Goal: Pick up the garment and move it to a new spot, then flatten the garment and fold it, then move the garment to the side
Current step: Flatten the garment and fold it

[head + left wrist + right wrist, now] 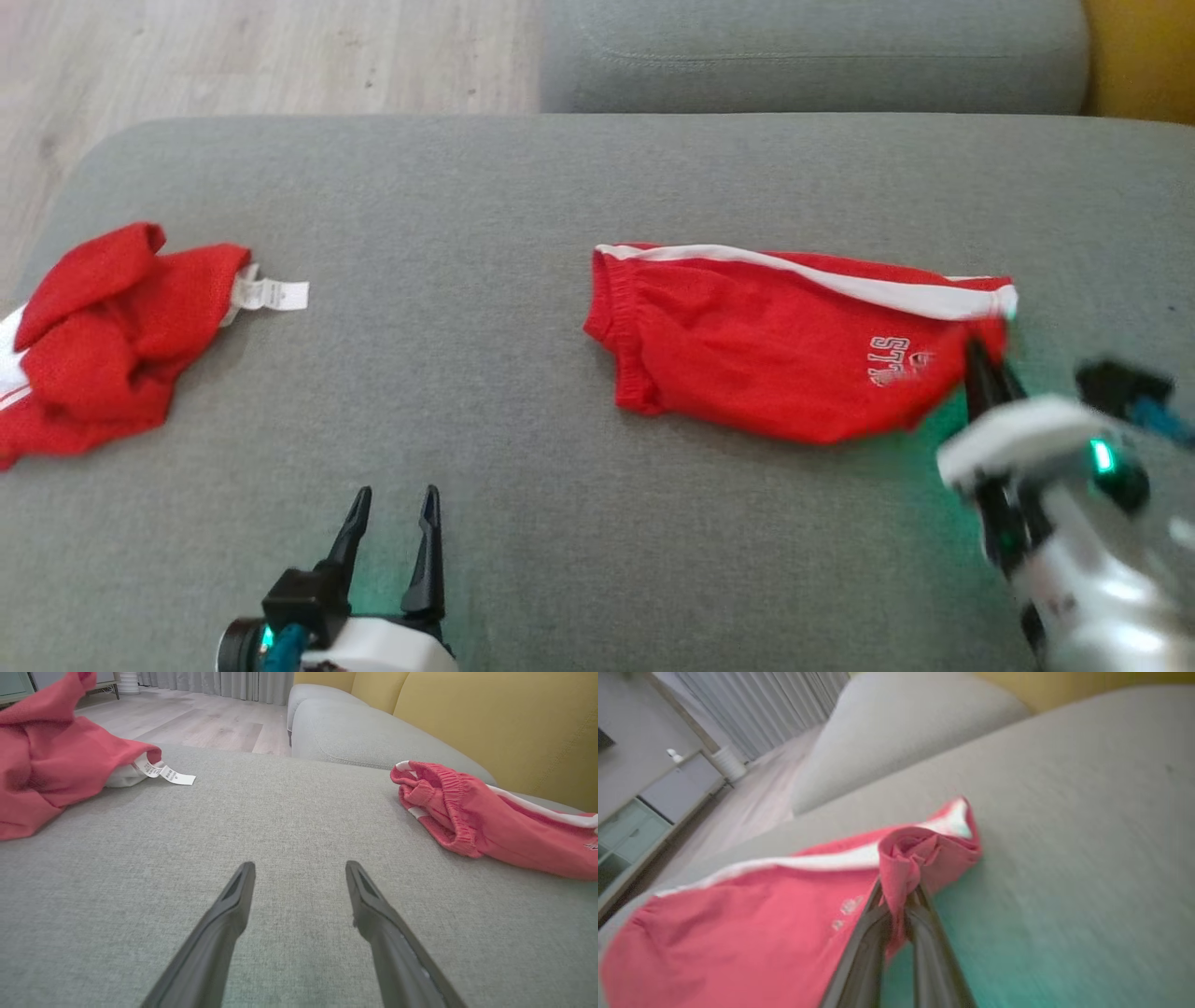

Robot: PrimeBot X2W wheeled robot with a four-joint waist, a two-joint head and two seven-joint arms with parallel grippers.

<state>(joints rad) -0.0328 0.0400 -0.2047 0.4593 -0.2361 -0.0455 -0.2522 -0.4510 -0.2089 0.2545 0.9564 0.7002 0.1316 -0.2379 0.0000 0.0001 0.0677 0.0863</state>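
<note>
On the right half of the sofa (467, 187), the shorts (775, 345) were pinched at a hem corner (924, 851) by the right gripper (899, 896) (left gripper (397, 493) splayed, empty); folding was judged in hand, that corner needing carrying toward the waistband (611, 327).

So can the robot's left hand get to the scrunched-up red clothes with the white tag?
Probably yes. The left gripper is open and empty, and just bare grey cushion lies between it and the crumpled red garment.
</note>
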